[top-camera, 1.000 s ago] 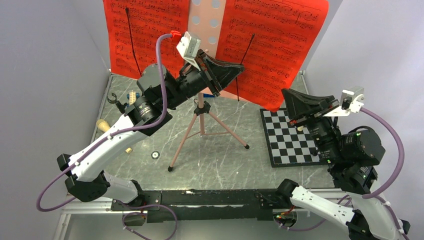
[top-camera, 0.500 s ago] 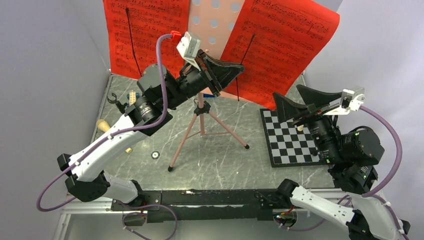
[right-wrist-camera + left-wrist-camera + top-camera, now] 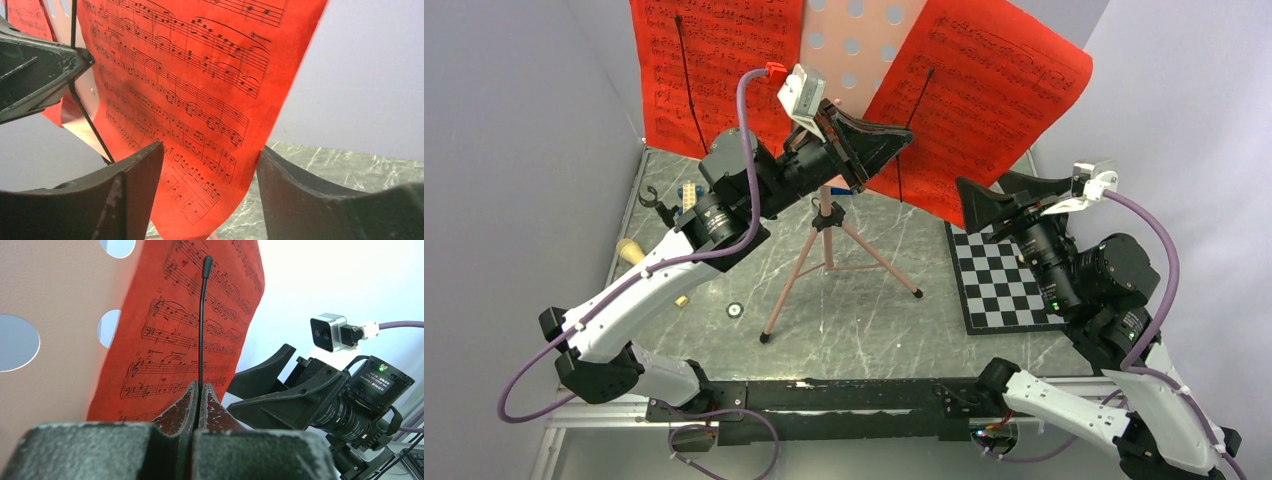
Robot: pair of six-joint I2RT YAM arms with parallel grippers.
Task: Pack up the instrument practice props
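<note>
The left fingers (image 3: 182,405) are pressed together, apparently pinching the thin black wire page-holder (image 3: 201,315) of the pink music stand (image 3: 869,30), whose tripod stands on the bench (image 3: 864,320). The right fingers (image 3: 135,170) are spread wide either side of the lower corner of the tilted right sheet-music page (image 3: 200,75), near the chessboard (image 3: 999,285).

the music stand (image 3: 827,224) is set mid-table (image 3: 864,320), with the left page (image 3: 714,60) and the right page (image 3: 984,100) borne on its desk, the right one tilted. the chessboard (image 3: 999,285) is laid right of the tripod; the microphone (image 3: 630,250) and toy cars (image 3: 689,192) are placed far left.
</note>
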